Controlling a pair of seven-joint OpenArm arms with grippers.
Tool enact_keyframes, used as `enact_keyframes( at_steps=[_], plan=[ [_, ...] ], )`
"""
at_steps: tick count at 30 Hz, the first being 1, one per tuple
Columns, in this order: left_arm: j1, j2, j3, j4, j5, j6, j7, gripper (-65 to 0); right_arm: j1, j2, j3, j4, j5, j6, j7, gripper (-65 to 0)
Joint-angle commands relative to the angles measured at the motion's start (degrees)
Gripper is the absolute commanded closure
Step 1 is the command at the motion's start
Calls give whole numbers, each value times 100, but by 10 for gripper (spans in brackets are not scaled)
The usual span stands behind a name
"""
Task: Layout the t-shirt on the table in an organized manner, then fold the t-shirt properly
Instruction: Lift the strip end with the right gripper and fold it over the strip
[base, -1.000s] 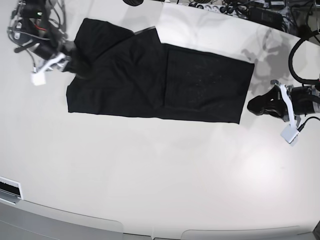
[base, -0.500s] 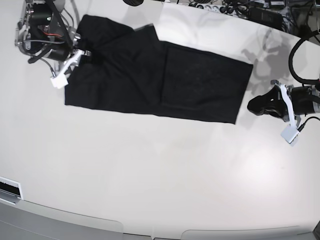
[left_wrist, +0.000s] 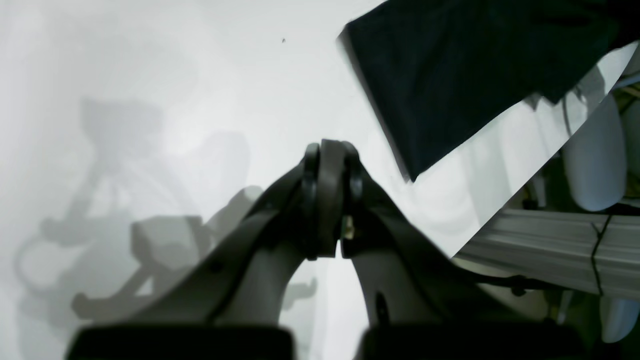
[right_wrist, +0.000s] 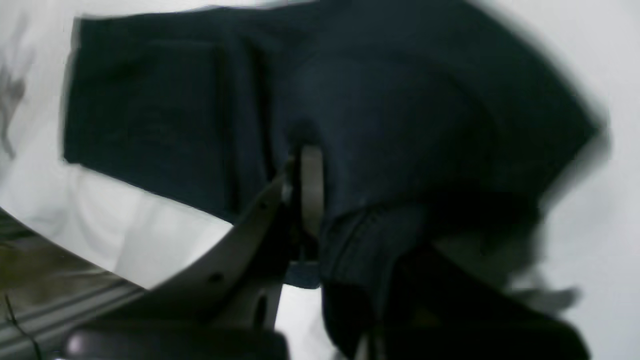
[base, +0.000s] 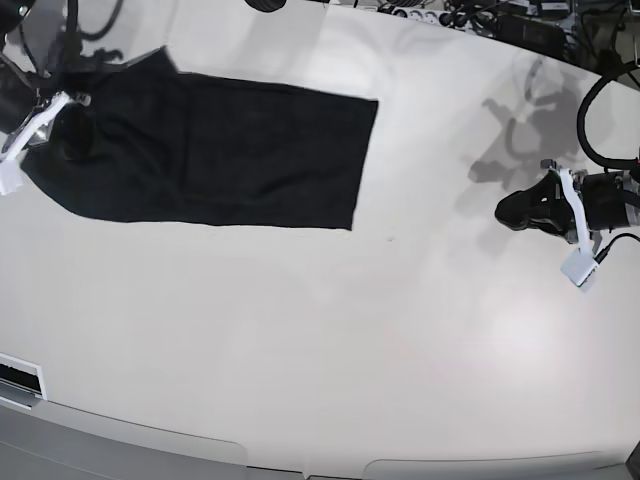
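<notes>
The right pincer (right_wrist: 312, 185), clamped on the hem of the t-shirt (base: 215, 150) at the worktop (base: 330, 340) far-left corner, risks dragging the cloth off the edge, while the left pincer (left_wrist: 327, 200) rests closed and empty well apart.

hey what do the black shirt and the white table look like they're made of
T-shirt: soft knit fabric, probably cotton or a blend, matte; it lies limp and flat, and bunches in folds where the right gripper pinches it.

Table: hard and smooth with a glossy white finish, perhaps laminate or coated board; it shows soft glare and crisp arm shadows. The exact material can't be told.
</notes>
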Motion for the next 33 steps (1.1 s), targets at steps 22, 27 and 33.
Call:
enact_keyframes(
  at_steps=[22, 27, 33],
  plan=[
    [-83, -98, -66, 79, -223, -30, -146, 0, -26, -1659, -4391, 1272, -1751, 28, 1727, -402],
    [-81, -111, -66, 79, -221, -30, -142, 0, 267, -1657, -4701, 1458, -1419, 28, 1285, -493],
    [-83, -116, -66, 79, -227, -30, -59, 0, 341, -1456, -4371, 1495, -1469, 28, 1237, -493]
  ],
)
